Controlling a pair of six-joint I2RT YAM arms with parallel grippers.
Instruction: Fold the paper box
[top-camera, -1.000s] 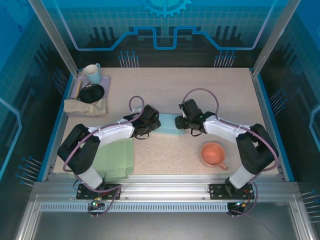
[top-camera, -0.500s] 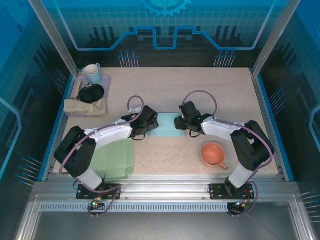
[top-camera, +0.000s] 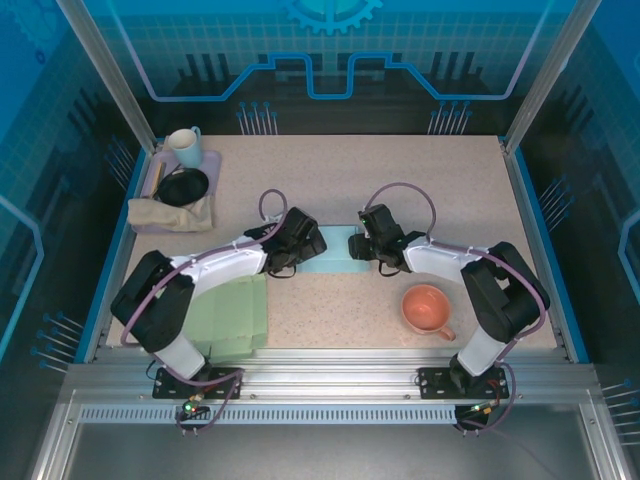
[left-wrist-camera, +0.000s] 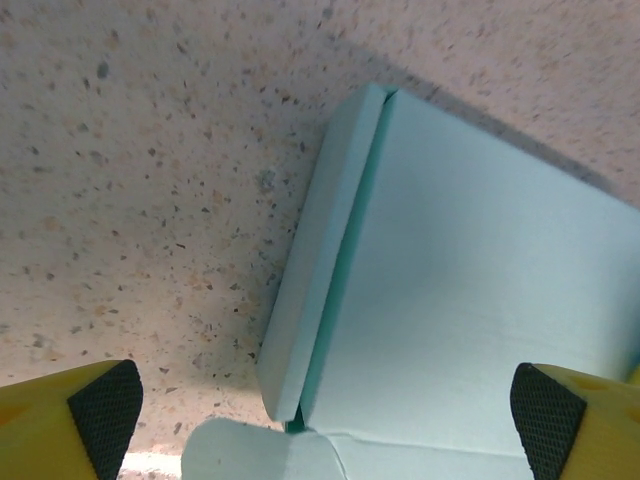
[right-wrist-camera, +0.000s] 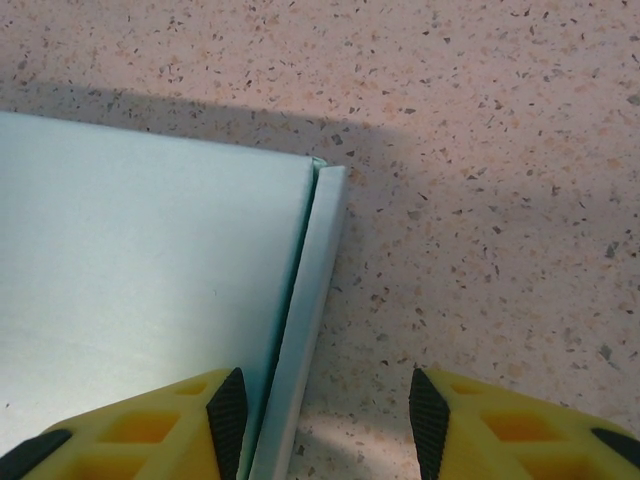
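The pale teal paper box lies flat at mid-table between both grippers. My left gripper is at its left end, open wide. In the left wrist view the box has a narrow side flap standing along its left edge and a rounded tab at the bottom; the black pads straddle them without touching. My right gripper is at the box's right end, open. In the right wrist view the box's side wall runs between the pads, next to the left one.
An orange cup stands near the right arm. A green sheet lies at the front left. A purple tray at the back left holds a mug, a black bowl and a beige cloth.
My left gripper has opened wide and let go of the box's left end. The box has settled flatter and squarer. The right gripper has edged slightly left and kept its gap.
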